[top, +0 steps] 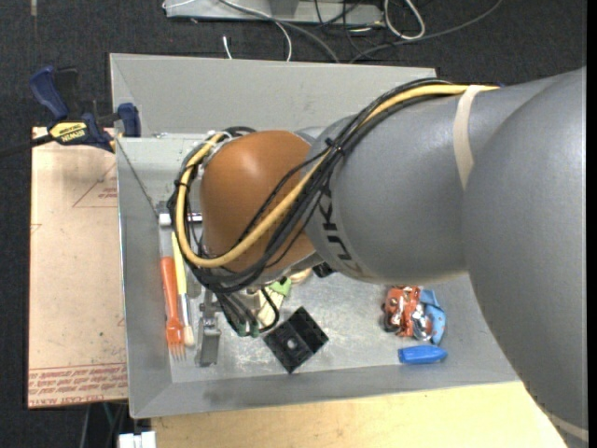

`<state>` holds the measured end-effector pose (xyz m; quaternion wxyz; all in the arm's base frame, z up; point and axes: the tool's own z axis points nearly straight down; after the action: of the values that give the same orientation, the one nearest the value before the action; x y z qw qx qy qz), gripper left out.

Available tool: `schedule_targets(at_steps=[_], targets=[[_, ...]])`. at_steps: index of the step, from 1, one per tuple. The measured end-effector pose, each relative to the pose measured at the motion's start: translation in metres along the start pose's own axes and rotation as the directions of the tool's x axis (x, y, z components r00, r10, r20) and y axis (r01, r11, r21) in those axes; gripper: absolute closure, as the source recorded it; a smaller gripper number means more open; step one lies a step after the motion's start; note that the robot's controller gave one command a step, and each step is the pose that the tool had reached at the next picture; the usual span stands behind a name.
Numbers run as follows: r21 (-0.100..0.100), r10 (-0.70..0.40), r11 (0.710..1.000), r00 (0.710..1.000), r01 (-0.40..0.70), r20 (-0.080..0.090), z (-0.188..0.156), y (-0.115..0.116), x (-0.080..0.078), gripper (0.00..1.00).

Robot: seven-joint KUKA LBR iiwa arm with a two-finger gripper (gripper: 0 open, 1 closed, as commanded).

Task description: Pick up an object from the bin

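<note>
We are looking down at the grey bin (140,278), and the big grey arm (438,194) with its orange cover (247,194) is reaching in from the right and covering most of the bin's middle. The gripper (222,329) is hanging low over the front left part of the floor. We cannot tell if it is released or clenched, because the cover and the cables (280,217) are hiding much of it.

Two things are lying nearest to it. The long orange stick-like thing (172,306) is just beside it on the left, along the bin's left wall. The black square piece (297,339) is just beside it on the right, flat on the floor. Further right, well apart from the gripper, a red and blue toy car (410,311) and a small blue piece (422,354) are resting near the front wall.

We are judging that the task is at its early part: the gripper is down among the things, but we are seeing nothing lifted. Gripping one thing and raising it out of the bin are not yet done.
</note>
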<state>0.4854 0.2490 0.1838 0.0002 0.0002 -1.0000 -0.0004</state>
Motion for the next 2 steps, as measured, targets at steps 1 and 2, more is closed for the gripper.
schedule_targets(at_steps=[1, 2], targets=[[-0.002, 0.197, 0.98, 0.98, -0.197, 0.001, 0.062, -0.056, -0.036, 0.0], [-0.004, 0.117, 0.993, 0.993, -0.117, 0.005, 0.056, -0.108, -0.12, 0.0]])
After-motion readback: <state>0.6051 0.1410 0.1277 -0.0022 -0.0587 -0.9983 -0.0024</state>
